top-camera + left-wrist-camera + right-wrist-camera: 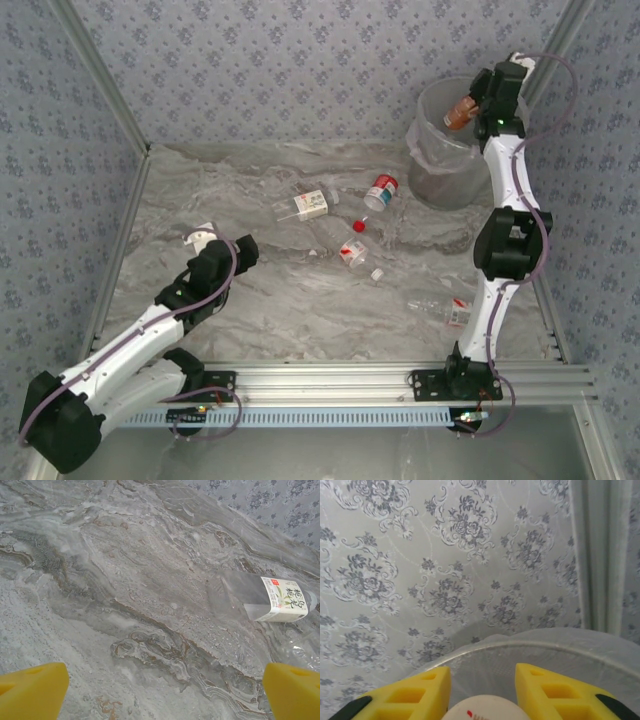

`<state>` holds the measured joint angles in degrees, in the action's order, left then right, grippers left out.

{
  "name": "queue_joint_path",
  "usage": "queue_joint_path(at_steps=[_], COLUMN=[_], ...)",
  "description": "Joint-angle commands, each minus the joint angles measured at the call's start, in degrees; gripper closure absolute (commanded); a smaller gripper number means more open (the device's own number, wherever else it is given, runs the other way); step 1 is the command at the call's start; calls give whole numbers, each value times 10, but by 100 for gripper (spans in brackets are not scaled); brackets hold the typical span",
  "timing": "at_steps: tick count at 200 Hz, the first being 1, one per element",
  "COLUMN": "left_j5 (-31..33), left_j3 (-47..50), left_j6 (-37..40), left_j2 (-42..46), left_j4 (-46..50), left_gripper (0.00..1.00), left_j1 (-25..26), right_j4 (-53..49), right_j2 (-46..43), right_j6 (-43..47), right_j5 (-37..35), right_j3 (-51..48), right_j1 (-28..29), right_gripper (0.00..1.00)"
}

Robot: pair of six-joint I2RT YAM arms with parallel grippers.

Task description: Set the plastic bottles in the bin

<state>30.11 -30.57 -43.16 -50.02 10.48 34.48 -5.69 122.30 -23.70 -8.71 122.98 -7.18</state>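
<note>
Bottle (482, 711) sits within right gripper (481, 675) above the bin (440, 185).

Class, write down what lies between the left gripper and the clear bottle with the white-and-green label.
Only bare marble tabletop lies between the left gripper and that bottle; the left wrist view shows it.

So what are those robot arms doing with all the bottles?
They are tidying up. The right pincer holds a brown bottle just above the bin, ready to drop it in. The left pincer is wide open and empty, low over the table, near a clear bottle with a white label. Several other bottles lie on the table, not yet picked up.
</note>
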Motion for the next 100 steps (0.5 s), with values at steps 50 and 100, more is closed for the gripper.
queue_joint_path(at_steps=[50,100], left_j5=[10,4], left_j3=[4,5], left_j6=[-4,-1], left_j2=[-1,-5], left_j4=[-5,-13], left_gripper=[0,1], left_j1=[-5,-4], right_j4=[-70,-84], right_j2=[-4,-39], right_j6=[-7,20], right_j5=[29,14], right_j3=[48,26], right_j1=[-3,-3], right_gripper=[33,25])
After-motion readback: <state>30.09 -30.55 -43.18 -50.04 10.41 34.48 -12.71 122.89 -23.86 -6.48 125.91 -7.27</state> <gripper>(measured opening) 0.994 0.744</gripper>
